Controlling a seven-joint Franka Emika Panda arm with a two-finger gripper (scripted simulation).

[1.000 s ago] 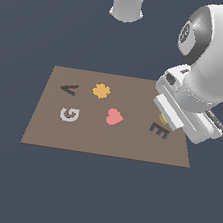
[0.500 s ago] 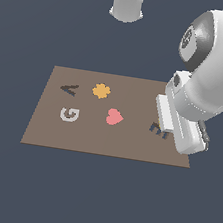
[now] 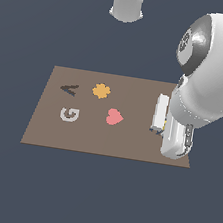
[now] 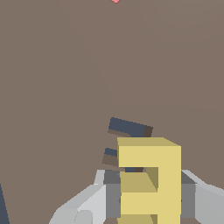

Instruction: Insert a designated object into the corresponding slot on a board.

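Observation:
In the wrist view my gripper is shut on the yellow E block, fingers pressing its two sides. The block hangs just above the dark E-shaped slot, covering most of it; only part of the recess shows beside the block. In the exterior view the gripper is low over the brown board near the exterior view's right edge. Only a sliver of yellow shows there, and the slot is hidden by the arm.
On the board lie a dark V-shaped recess, a grey G letter, an orange flower piece and a pink heart piece. A grey robot base stands beyond the board. The arm's white bulk overhangs the board's right side.
The arm has come down over the right end of the board with the yellow E, and now hides the dark E slot that showed in the exterior view a second ago.

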